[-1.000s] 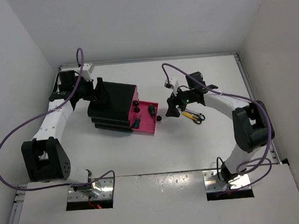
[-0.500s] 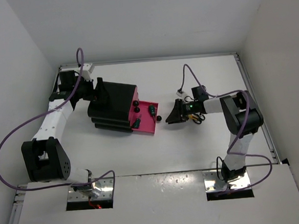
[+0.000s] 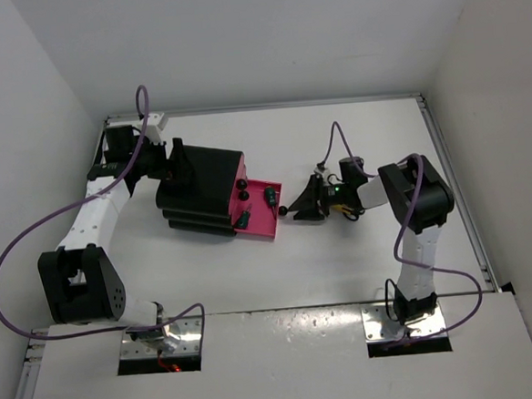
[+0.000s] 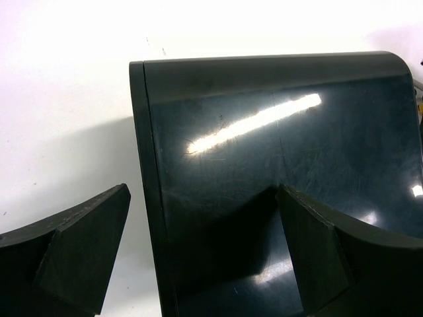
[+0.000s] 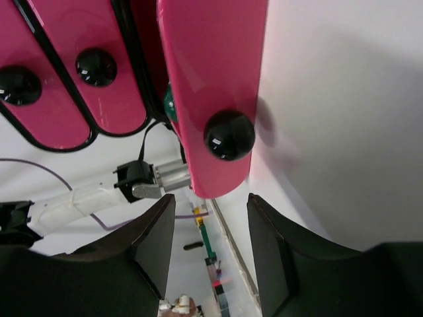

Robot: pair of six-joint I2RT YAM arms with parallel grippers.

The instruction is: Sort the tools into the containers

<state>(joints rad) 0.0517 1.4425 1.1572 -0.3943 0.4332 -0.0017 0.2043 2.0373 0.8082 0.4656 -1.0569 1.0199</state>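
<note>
The black drawer unit point(image 3: 201, 190) stands left of centre, and its top also fills the left wrist view point(image 4: 277, 152). Its lowest pink drawer point(image 3: 260, 214) is pulled out with two green-handled screwdrivers point(image 3: 271, 197) inside. My right gripper point(image 3: 298, 206) is open and empty, lying low just right of that drawer's black knob point(image 3: 283, 211). In the right wrist view the knob point(image 5: 229, 135) sits just ahead of the open gripper point(image 5: 211, 218). The yellow-and-black-handled piece point(image 3: 344, 209) lies under my right arm. My left gripper point(image 3: 174, 169) is open and straddles the unit's back edge point(image 4: 149, 198). I cannot make out the silver wrench.
The two upper pink drawers point(image 5: 86, 72) are shut, their knobs facing my right gripper. White walls enclose the table on three sides. A purple cable loops over each arm.
My right arm has folded down and its gripper has turned and come down a little, still near the open drawer's knob. The left arm has not moved.
</note>
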